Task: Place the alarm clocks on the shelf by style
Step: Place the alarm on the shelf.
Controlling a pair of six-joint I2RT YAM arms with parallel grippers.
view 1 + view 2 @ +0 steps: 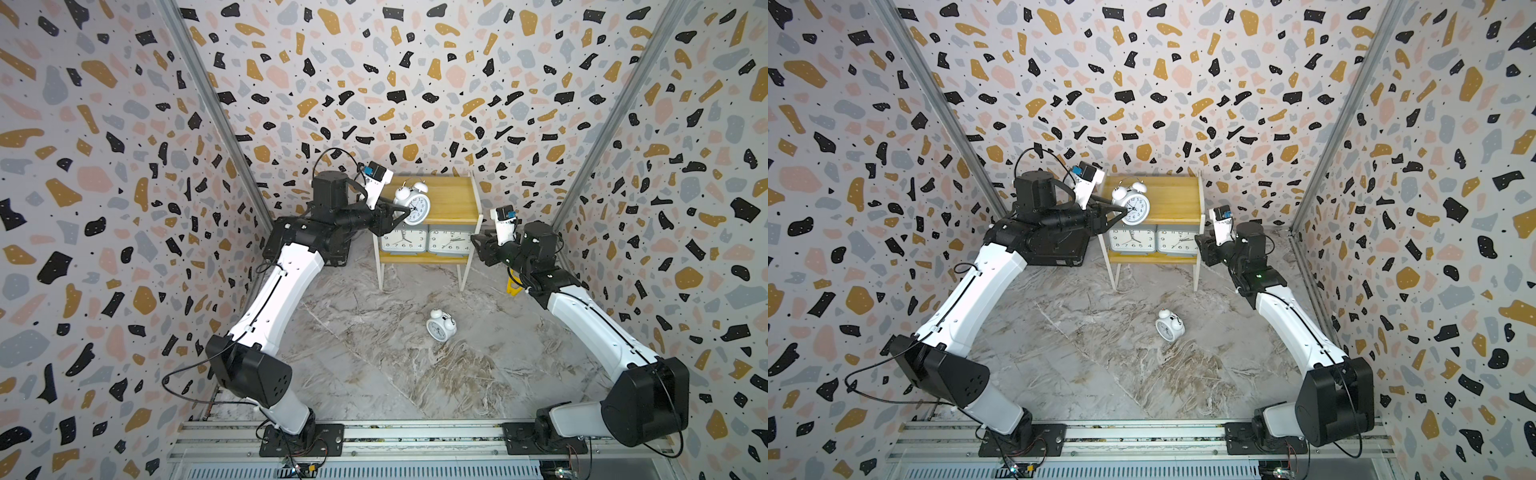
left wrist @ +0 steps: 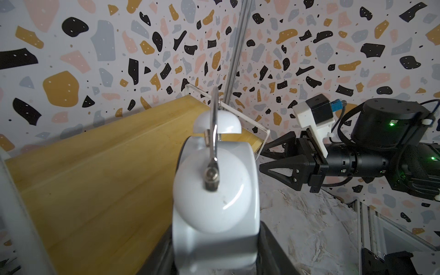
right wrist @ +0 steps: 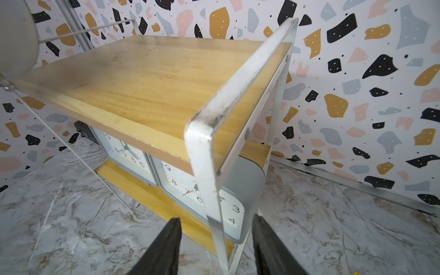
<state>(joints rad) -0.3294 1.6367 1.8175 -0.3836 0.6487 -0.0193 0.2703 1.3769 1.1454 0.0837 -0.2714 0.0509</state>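
The left fingers (image 2: 271, 252) grip the round clock (image 1: 417, 206) by its smooth body, mid-frame at the shelf (image 1: 451, 199); it looks light, slippery; the right fingers (image 3: 166, 247) stand open

White arm shells (image 1: 286, 286), black joints (image 1: 253, 374), black cables (image 1: 164, 381).

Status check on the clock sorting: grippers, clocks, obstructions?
Left gripper shut on round clock over top shelf. Right gripper open astride shelf frame. Other round clock on table. Nothing blocking.
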